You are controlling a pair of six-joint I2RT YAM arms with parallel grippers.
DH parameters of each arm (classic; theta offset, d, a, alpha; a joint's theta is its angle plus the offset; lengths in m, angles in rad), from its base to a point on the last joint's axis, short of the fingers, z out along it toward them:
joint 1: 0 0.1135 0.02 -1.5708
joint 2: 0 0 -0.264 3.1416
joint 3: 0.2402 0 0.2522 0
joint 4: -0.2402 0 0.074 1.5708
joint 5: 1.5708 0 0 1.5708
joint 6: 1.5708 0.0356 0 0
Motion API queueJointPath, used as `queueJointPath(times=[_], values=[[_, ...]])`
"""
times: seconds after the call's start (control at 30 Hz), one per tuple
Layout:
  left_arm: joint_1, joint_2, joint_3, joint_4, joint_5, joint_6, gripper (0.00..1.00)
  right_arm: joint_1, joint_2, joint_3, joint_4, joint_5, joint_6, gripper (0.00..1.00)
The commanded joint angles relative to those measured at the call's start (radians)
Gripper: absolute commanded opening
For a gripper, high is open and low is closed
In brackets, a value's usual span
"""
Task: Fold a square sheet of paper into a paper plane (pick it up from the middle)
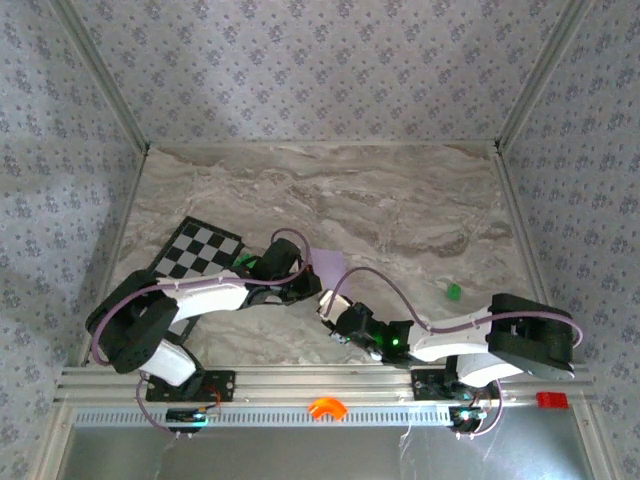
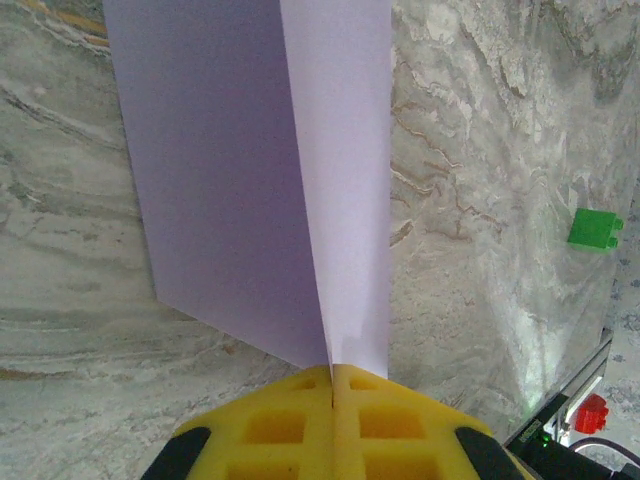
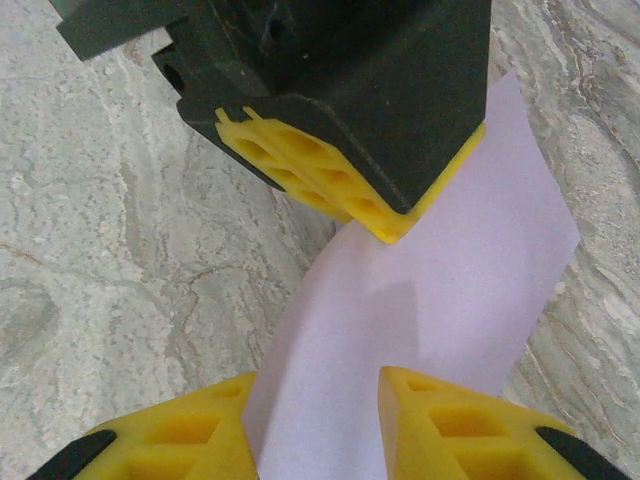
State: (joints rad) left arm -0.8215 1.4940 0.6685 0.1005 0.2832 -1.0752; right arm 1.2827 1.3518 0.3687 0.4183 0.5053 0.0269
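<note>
1. Currently the left claw (image 2: pixel 332 372) is pinching shut on the fold of the sheet of paper (image 2: pixel 250 180), low in the middle of the left wrist view. The sheet is spreading in two leaves toward the top of that frame, above the bench (image 2: pixel 470 150).
2. The right claw (image 3: pixel 318 385) is sitting open at the bottom of the right wrist view. Its fingers are straddling the sheet's near end without visibly pressing it.
3. If that claw is coming down off the crease line, it is probably pressing in a crooked or second fold, and the plane would carry that fault.
4. Both claws are crowding close together at the sheet, so a bump is likely jerking, tearing or slipping the thin paper.
5. The left grip is biting only a small strip at the fold, so any sideways pull is risking the paper sliding out.
6. The green block (image 2: pixel 594 228) is lying near the right edge, well apart, and is posing little trouble.
</note>
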Motion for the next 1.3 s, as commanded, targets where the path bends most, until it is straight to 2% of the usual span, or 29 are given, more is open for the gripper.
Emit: queueJointPath(times=[0.0, 0.23, 0.57, 1.07, 1.27], values=[[-0.011, -0.001, 0.006, -0.019, -0.011, 0.004, 0.03, -0.007, -0.032, -0.024, 0.03, -0.043, 0.018, 0.35], [-0.01, -0.003, 0.006, -0.018, -0.013, 0.004, 0.03, -0.028, -0.031, -0.02, 0.022, -0.051, 0.036, 0.25], [-0.013, 0.005, 0.006, -0.012, -0.014, 0.002, 0.03, -0.045, -0.024, -0.012, 0.028, -0.093, 0.042, 0.2], [-0.012, 0.002, 0.001, -0.015, -0.022, 0.003, 0.03, -0.053, -0.031, -0.026, 0.051, -0.117, 0.049, 0.21], [-0.012, 0.003, 0.003, -0.013, -0.024, 0.008, 0.03, -0.054, -0.034, -0.031, 0.051, -0.128, 0.042, 0.16]])
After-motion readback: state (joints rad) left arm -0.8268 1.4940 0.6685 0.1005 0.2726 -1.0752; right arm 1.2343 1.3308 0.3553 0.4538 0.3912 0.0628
